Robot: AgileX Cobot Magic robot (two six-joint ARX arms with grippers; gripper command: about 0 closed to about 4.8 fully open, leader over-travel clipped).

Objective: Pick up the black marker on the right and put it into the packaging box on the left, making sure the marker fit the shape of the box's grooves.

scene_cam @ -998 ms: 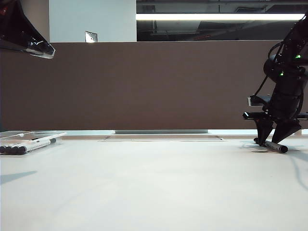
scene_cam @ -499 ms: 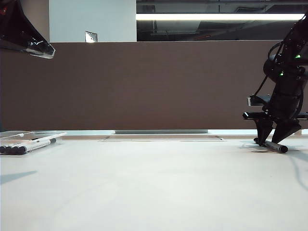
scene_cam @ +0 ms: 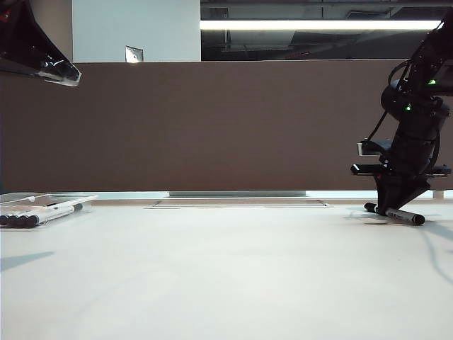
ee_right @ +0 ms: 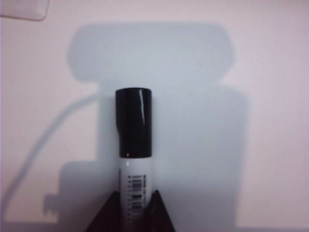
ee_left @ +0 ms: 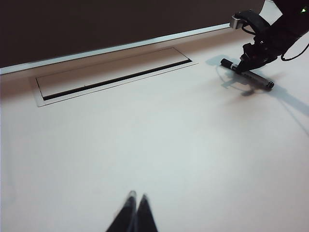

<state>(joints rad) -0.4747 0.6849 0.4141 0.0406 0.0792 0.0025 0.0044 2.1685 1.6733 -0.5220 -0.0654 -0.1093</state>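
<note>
The black marker (scene_cam: 398,214) lies on the white table at the far right, white barrel with a printed label and a black cap (ee_right: 133,122). My right gripper (scene_cam: 391,210) points down over it, and both fingers press the barrel's sides (ee_right: 135,194), so it is shut on the marker. The same grip shows far off in the left wrist view, marker (ee_left: 247,76) under the gripper (ee_left: 244,62). The packaging box (scene_cam: 20,200) sits at the far left with several black-capped markers in it and a clear flap (scene_cam: 73,200). My left gripper (ee_left: 136,195) hangs shut and empty above bare table.
A long recessed slot (scene_cam: 239,203) runs along the table's back edge, in front of a brown partition (scene_cam: 212,127). A dark part of the left arm (scene_cam: 35,49) fills the exterior view's upper left corner. A pale flat corner (ee_right: 24,8) shows beyond the marker.
The right gripper's fingers have closed in on the marker, and the gripper and marker have shifted slightly left. The left arm has not moved.
</note>
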